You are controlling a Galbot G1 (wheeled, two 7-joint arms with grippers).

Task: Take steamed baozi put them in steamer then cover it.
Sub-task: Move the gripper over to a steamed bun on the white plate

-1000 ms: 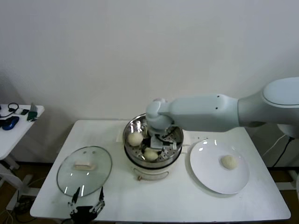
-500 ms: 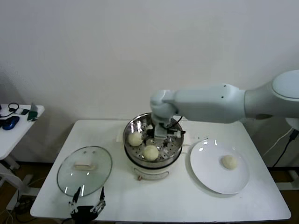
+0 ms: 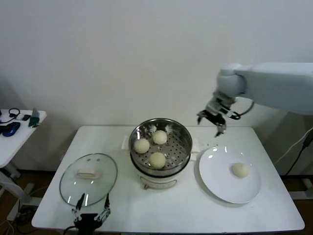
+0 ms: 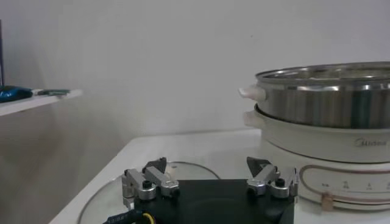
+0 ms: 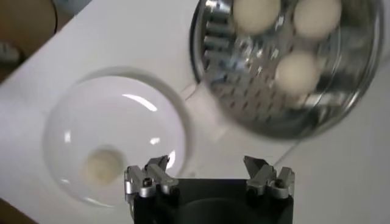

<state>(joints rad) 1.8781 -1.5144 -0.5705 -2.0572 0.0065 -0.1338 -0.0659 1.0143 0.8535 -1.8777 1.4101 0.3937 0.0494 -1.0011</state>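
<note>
Setting: white desk [image 3: 122, 205] stood against a plain pale wall; a small side table [image 3: 14, 134] with dark items sat off its left edge.
Steamer [image 3: 182, 138]: round shiny steel basket with a perforated floor, on a white pot base, at the desk's middle toward the back edge.
Steamed baozi in steamer [image 3: 157, 159]: three smooth cream-white round buns lay on the perforated floor, spaced slightly apart.
Fourth bun [image 3: 239, 169]: same look, lay alone on the white plate [image 3: 215, 183] near the desk's right edge, just beside the steamer.
Glass lid [image 3: 88, 178]: flat on the desk near the front left corner, pale handle on top.
Right gripper [image 3: 211, 122]: hung in the air over the back edge, between steamer and plate, fingers spread wide, nothing between them.
Left gripper [image 3: 90, 214]: low at the front edge by the lid, fingers apart, empty.
Head view only: the whole layout and both arms.
Right wrist view only: top-down look at steamer holes, three buns and the plate's bun together.
Left wrist view only: steamer side wall, white base with control panel [image 4: 341, 182]; no buns visible.
</note>
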